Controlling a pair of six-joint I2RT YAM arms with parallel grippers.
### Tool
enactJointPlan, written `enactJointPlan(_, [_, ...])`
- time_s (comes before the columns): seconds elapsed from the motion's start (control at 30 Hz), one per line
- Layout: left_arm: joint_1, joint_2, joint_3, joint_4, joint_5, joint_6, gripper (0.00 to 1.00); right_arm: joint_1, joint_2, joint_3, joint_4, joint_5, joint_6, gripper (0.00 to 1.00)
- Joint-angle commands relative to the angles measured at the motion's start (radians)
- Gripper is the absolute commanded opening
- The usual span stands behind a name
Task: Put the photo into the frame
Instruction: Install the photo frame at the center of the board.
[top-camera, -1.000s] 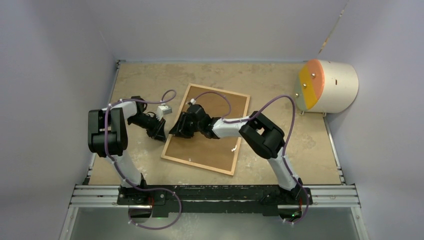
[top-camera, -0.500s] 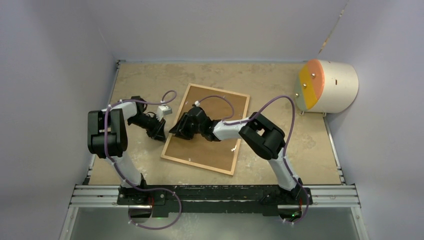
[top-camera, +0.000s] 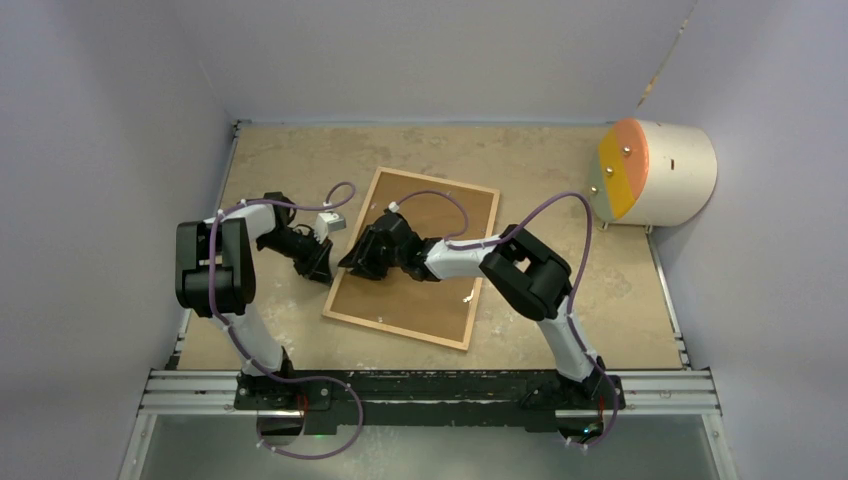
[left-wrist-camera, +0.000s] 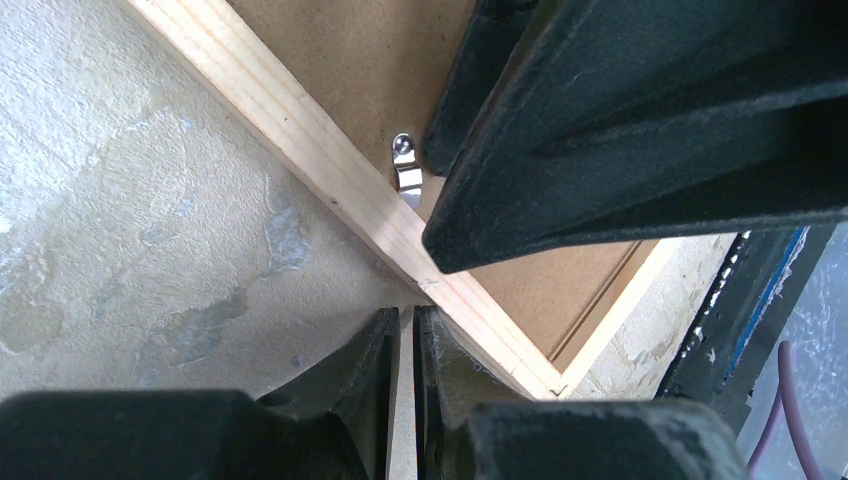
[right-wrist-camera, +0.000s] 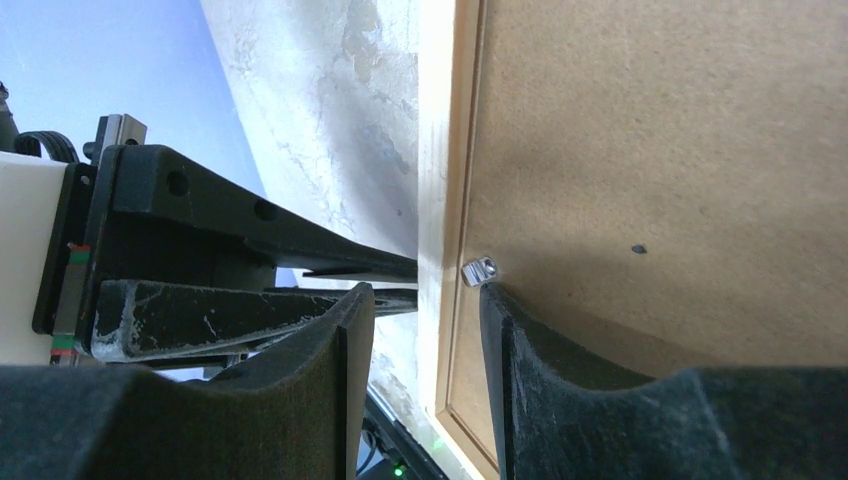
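Observation:
The frame (top-camera: 396, 331) lies face down in the middle of the table, with a plain brown backing board (top-camera: 440, 290) filling it. The photo is hidden. My left gripper (top-camera: 322, 268) rests low on the table just outside the frame's left strip (left-wrist-camera: 330, 170), its fingers almost together with nothing between them. My right gripper (top-camera: 350, 262) is open over that same strip (right-wrist-camera: 437, 150). One finger sits outside the strip and the other rests on the board at a small metal clip (right-wrist-camera: 479, 270), which also shows in the left wrist view (left-wrist-camera: 405, 172).
A white drum with an orange and yellow face (top-camera: 655, 172) stands at the back right. Grey walls close in the table on three sides. A metal rail (top-camera: 430, 390) with both arm bases runs along the near edge.
My right gripper has turned slightly in place over the frame's left strip. The left arm and the frame have not visibly moved.

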Motion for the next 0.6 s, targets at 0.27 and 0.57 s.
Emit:
enactJointPlan(0.27, [-0.008,-0.028,-0.013,-0.003,0.010,0.018,0.14,0.013,0.078,0.107,-0.120,0.018,-0.033,0.46])
enactJointPlan(0.57, [-0.008,-0.030,-0.010,-0.009,0.006,0.025,0.14,0.020,-0.003,0.035,-0.128,0.028,-0.034,0.46])
